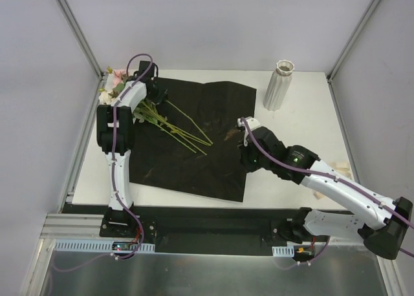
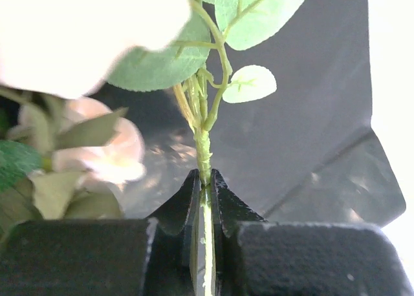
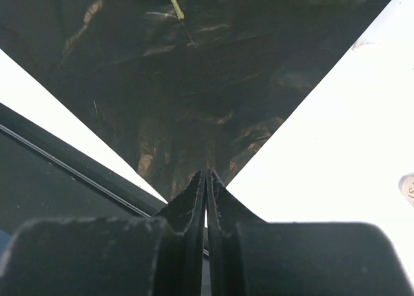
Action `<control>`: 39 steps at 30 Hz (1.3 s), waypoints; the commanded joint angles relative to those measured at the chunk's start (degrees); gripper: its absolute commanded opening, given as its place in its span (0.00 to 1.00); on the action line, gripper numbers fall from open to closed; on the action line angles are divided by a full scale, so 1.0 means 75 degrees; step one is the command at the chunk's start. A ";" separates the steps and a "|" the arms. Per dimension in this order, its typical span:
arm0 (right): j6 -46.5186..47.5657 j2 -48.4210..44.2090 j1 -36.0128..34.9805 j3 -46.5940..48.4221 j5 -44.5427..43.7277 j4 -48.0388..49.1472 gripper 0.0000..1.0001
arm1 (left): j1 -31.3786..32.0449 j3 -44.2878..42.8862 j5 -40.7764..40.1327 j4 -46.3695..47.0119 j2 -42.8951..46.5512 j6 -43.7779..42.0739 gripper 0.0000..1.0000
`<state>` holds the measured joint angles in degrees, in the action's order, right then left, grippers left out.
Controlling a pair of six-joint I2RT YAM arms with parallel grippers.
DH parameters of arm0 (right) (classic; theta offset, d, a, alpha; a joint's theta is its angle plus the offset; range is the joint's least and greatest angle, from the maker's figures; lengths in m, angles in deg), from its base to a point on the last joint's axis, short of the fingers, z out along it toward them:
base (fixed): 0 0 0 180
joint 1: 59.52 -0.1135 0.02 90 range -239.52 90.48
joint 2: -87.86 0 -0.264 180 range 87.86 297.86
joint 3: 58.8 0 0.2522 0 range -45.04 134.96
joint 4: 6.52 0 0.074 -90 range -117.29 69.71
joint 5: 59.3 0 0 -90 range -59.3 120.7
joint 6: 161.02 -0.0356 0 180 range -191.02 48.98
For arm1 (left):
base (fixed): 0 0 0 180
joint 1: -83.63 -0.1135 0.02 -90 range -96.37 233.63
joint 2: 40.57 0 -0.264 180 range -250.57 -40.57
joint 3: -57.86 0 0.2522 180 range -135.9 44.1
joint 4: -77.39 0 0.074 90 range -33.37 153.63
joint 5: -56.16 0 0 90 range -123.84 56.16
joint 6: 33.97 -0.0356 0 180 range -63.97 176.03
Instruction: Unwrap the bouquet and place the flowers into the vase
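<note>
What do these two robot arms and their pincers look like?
Both the left arm and right arm have slim white links with chunky black joints and a purple cable along each. The right arm shows a small green light. The left gripper and right gripper each have two matte black wedge-shaped fingers.

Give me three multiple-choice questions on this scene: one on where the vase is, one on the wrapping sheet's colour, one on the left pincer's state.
1. The vase is: A held in a pincer; B lying on the roses; C upright on the bare table, right of the wrapping sheet.
2. The wrapping sheet is: A red; B black; C white.
3. The left pincer is: A shut on a flower stem; B wide open; C shut on the vase.

C: the top view shows it standing off the sheet.
B: it looks glossy black in every view.
A: the left wrist view shows the fingers closed round the green stem.
</note>
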<state>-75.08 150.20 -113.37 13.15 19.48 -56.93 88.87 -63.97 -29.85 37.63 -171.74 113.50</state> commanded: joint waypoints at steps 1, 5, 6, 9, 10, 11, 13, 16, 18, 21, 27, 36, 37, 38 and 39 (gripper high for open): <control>-0.0268 -0.0461 0.0335 -0.0060 0.0288 0.0350 0.04 | 0.0040 -0.0625 0.0861 0.0150 0.1539 -0.0502 0.00; -0.0280 -0.0462 0.1048 -0.0002 0.1013 0.0643 0.04 | 0.0040 -0.0276 0.1926 0.0723 0.2884 -0.0831 0.00; -0.0257 -0.0345 0.1166 0.0033 0.1132 0.0702 0.04 | 0.0040 -0.0088 0.2184 0.1223 0.3120 -0.0889 0.00; -0.0198 0.0006 0.1624 0.0372 0.1565 0.0761 0.06 | 0.0040 0.0732 0.3473 0.2453 0.3929 -0.0983 0.00; -0.0163 0.0112 0.1741 0.0466 0.1776 0.0784 0.11 | 0.0040 0.0908 0.4056 0.2679 0.4094 -0.1018 0.00; -0.0151 0.0206 0.1916 0.0572 0.2010 0.0819 0.14 | 0.0040 0.1327 0.4271 0.2913 0.4432 -0.1053 0.00; -0.0151 0.0452 0.2104 0.0888 0.2292 0.0924 0.27 | 0.0040 0.1856 0.4599 0.3416 0.4820 -0.1240 0.00; -0.0408 0.0815 0.2456 0.1402 0.2924 0.1123 0.44 | 0.0145 0.3460 0.5092 0.4911 0.5839 -0.1463 0.00; -0.0677 0.1142 0.2690 0.1638 0.3580 0.1415 0.53 | 0.0309 0.4667 0.5479 0.5631 0.6531 -0.1499 0.00; -0.1438 0.1622 0.2808 0.2072 0.4576 0.2165 0.65 | 0.0718 0.5875 0.5702 0.6103 0.7246 -0.1709 0.00; -0.2787 0.1987 0.2551 0.2061 0.5235 0.3994 0.71 | 0.1807 0.8138 0.4955 0.6138 0.9015 -0.2705 0.00; -0.4952 0.2538 0.2047 0.0797 0.4930 0.6184 0.64 | 0.2115 0.9838 0.4413 0.6255 1.0622 -0.2917 0.00; -0.5095 0.2585 0.2012 0.0714 0.4942 0.6442 0.62 | 0.2115 0.9944 0.4413 0.6279 1.0739 -0.2917 0.00; -0.5235 0.2632 0.2000 0.0655 0.4953 0.6874 0.61 | 0.2115 0.9991 0.4448 0.6279 1.0775 -0.2917 0.00; -0.5364 0.2656 0.1965 0.0608 0.4954 0.7052 0.61 | 0.2115 1.0026 0.4449 0.6279 1.0833 -0.2929 0.00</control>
<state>-106.75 169.15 -98.02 19.38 56.07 -17.35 104.58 9.56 4.47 80.91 -92.16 93.66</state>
